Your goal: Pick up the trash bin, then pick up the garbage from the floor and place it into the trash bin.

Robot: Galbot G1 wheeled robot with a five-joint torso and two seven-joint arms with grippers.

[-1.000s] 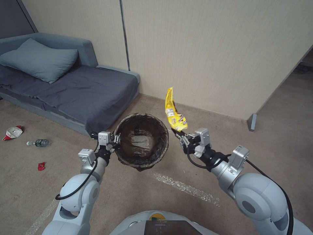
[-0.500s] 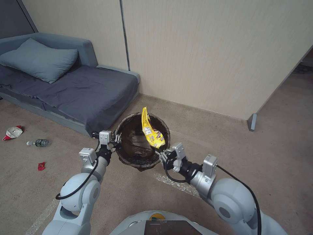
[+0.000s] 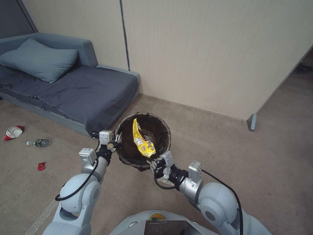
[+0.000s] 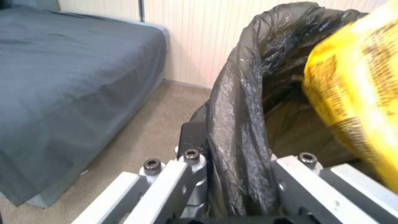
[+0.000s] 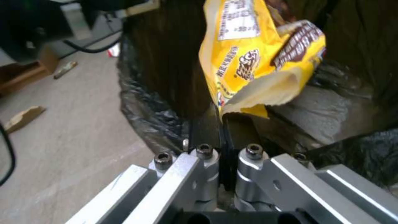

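Left gripper (image 3: 116,142) clamped on 9 o'clock rim of small round plastic trash bin lined with dark brown-black bag (image 3: 161,129), bin held clear of carpet; bag film pinched between its fingers (image 4: 191,137).

Right gripper (image 3: 153,162) at bin's 5 o'clock rim, closed on bottom edge of crinkled yellow snack wrapper (image 3: 141,139); wrapper upright over bin mouth, lower part inside rim.

On carpet at far 9 o'clock: crushed red-and-white paper cup (image 3: 13,132), clear green-labelled bottle (image 3: 39,142), red scrap (image 3: 41,166), near grey sofa (image 3: 81,88).
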